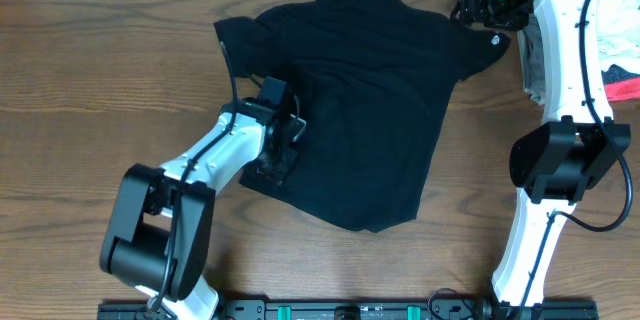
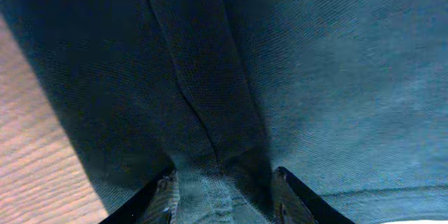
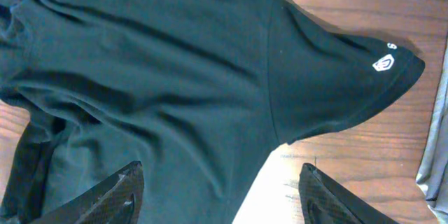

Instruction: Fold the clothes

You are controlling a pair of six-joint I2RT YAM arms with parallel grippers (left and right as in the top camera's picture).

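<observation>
The clothes, a black short-sleeved shirt [image 1: 370, 100], lie spread across the middle of the wooden table [image 1: 100, 80]. My left gripper [image 1: 283, 145] sits low on the shirt's left side edge. In the left wrist view a raised ridge of the fabric [image 2: 336, 77] fills the gap between the fingers of the left gripper [image 2: 224, 199], which is closing on it. My right gripper [image 1: 470, 5] hovers by the right sleeve, which carries a small white logo [image 3: 383, 62]. In its own view the right gripper [image 3: 220, 196] stands open above the shirt's [image 3: 140, 77] edge and bare wood, holding nothing.
Other garments are heaped at the table's right edge: white-grey cloth [image 1: 620, 50] and a red piece [image 1: 622, 88], with a grey edge of cloth [image 3: 437, 147] in the right wrist view. A black rail [image 1: 350, 310] runs along the front edge. Bare wood [image 2: 28, 154] lies left of the shirt.
</observation>
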